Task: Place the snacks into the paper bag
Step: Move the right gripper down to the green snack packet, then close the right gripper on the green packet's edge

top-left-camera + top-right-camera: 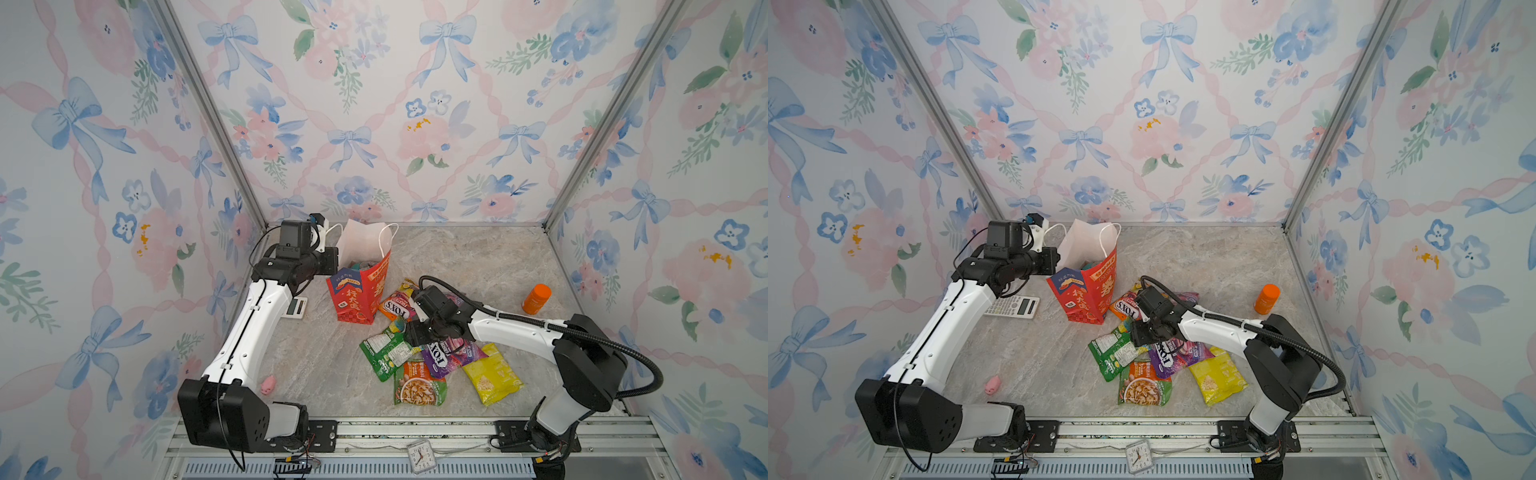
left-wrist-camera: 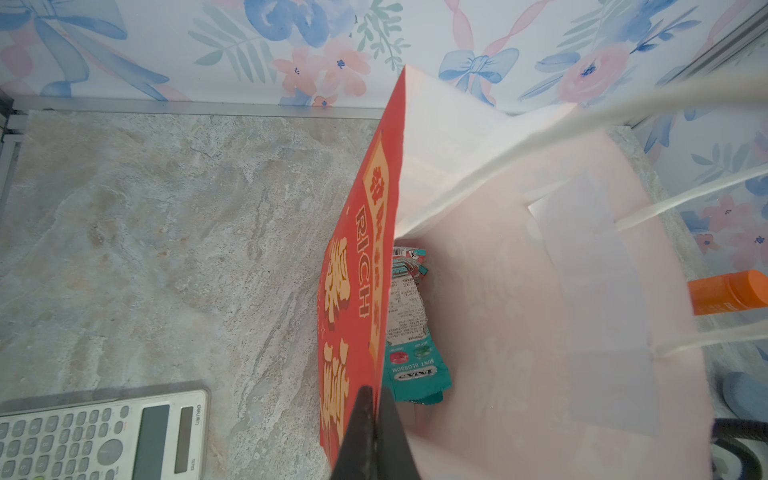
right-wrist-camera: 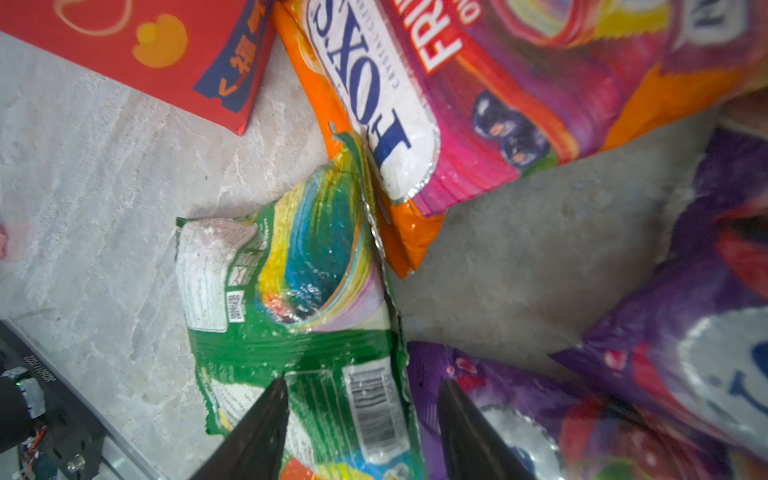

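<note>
The red paper bag (image 1: pixel 361 295) stands upright at the back left, its mouth open. My left gripper (image 2: pixel 374 399) is shut on the bag's red side wall (image 2: pixel 361 291) near the rim. A teal packet (image 2: pixel 415 365) lies inside the bag. The other snacks lie in a loose heap to the right of the bag: a green packet (image 1: pixel 384 353), a purple FOX'S packet (image 1: pixel 440 357), an orange FOX'S packet (image 1: pixel 397 305), a yellow packet (image 1: pixel 494 374) and an orange-and-green one (image 1: pixel 419 384). My right gripper (image 3: pixel 365 384) hangs open just above the green packet (image 3: pixel 291 291), one finger over green, one over purple (image 3: pixel 540 395).
An orange bottle (image 1: pixel 537 299) stands at the right of the table. A calculator (image 1: pixel 1017 307) lies left of the bag, under the left arm. A small pink toy (image 1: pixel 269 384) lies at the front left. A clock (image 1: pixel 421 456) sits on the front rail.
</note>
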Robot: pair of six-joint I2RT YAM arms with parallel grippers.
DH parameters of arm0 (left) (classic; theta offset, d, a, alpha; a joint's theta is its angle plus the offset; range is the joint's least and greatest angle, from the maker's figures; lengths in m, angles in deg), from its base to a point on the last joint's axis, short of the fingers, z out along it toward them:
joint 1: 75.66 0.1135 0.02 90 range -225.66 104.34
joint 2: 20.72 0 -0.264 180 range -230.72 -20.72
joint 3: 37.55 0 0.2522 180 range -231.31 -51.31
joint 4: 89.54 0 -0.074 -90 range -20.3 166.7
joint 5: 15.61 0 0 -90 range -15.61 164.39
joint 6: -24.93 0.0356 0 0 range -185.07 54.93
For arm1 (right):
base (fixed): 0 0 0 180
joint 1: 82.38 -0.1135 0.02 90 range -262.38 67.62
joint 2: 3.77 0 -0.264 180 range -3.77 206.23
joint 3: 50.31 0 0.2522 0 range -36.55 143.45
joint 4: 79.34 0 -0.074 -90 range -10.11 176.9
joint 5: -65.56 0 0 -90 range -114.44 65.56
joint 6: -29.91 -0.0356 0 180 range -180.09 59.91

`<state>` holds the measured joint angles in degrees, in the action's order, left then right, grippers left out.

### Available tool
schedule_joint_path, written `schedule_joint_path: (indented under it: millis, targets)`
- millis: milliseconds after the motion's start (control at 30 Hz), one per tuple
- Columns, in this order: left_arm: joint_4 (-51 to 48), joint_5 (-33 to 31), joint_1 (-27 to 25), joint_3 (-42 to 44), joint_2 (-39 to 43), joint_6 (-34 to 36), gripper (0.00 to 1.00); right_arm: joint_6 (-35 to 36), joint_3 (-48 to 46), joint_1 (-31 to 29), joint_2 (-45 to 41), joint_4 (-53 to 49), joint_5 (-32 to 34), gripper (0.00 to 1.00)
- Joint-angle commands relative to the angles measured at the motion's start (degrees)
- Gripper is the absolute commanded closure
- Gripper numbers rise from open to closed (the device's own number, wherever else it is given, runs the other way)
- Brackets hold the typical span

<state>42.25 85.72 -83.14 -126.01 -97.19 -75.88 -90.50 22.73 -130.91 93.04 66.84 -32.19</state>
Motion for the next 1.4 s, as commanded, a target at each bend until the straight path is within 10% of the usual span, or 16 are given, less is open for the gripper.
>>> schedule_joint_path:
  millis: [0, 467, 833, 1367]
  targets:
    - [-2.28, -0.02, -0.07, 1.61, 1.13, -1.27, 1.0, 2.02, 1.72, 0.01, 2.7, 0.01, -2.08, 0.41]
    - [-2.28, -0.62, -0.11, 2.01, 1.9, -2.11, 1.0, 2.77, 3.04, 0.44, 6.96, 2.19, -4.95, 0.57]
    - [-2.28, -1.07, -0.07, 2.05, 2.2, -2.98, 1.0, 5.29, 4.77, 1.59, 4.64, 1.39, -6.48, 1.0]
    - [-2.28, -0.8, -0.07, 2.54, 3.52, -3.01, 1.0, 10.29, 12.56, 0.44, -4.05, -5.93, -7.32, 1.0]
